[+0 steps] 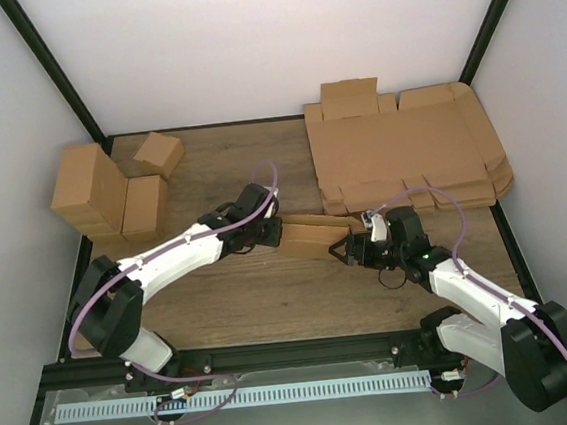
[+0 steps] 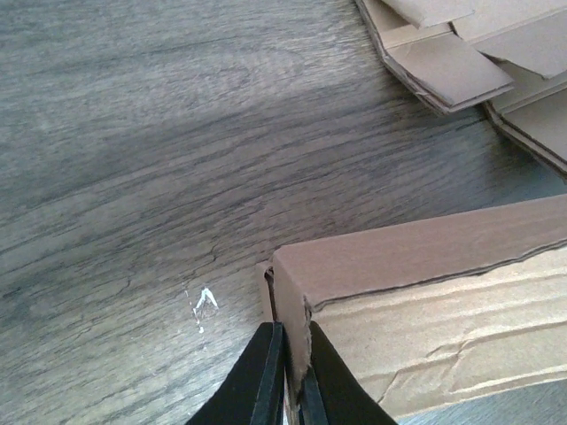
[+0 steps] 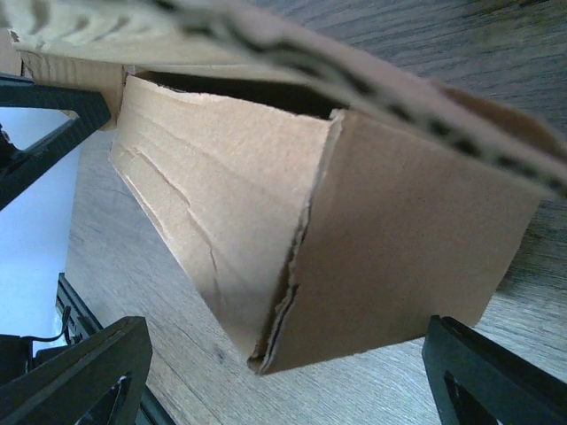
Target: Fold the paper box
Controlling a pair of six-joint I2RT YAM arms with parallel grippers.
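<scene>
The paper box (image 1: pixel 311 238) lies in the middle of the table as a long, narrow brown shape, partly formed, with its top flap (image 3: pixel 372 80) raised. My left gripper (image 1: pixel 277 235) is at its left end. In the left wrist view that gripper (image 2: pixel 295 390) is shut on the thin end wall of the paper box (image 2: pixel 425 283). My right gripper (image 1: pixel 347 252) stands open at the box's right end. In the right wrist view the paper box (image 3: pixel 292 204) shows a torn corner between the wide-apart fingers (image 3: pixel 80 372), and neither finger touches it.
A thick pile of flat cardboard sheets (image 1: pixel 403 151) fills the back right and shows in the left wrist view (image 2: pixel 461 53). A group of folded boxes (image 1: pixel 111 194) stands at the back left. A small white mark (image 2: pixel 204 303) is on the wooden table.
</scene>
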